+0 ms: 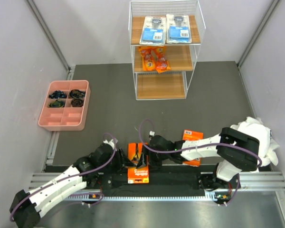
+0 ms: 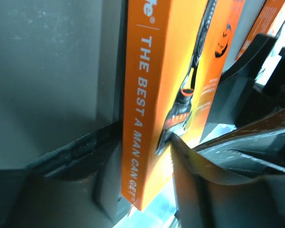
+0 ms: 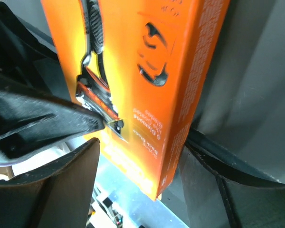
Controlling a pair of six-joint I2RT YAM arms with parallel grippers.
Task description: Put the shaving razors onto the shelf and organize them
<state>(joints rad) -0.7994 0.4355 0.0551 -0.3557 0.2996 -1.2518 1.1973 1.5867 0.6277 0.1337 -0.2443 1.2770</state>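
Shelf (image 1: 160, 86): stands at the table's (image 1: 109, 85) far side.
Blister cards (image 1: 153, 30): two, side by side on the shelf's top board.
Orange pouches (image 1: 154, 58): two, touching, on the shelf's middle board, left half.
Long orange-black box (image 1: 138, 164): well apart from the shelf on its near side, between both hands.
Orange card (image 1: 193, 135): near side of the shelf, to its right, partly under the right arm.
Left hand (image 1: 127, 161): fingers flank the box, close against it; cannot tell whether they grip it.
Right hand (image 1: 152, 158): open, fingers flanking the box, not clamped on it.
Pink tray (image 1: 61, 127): left of the shelf, nearer.
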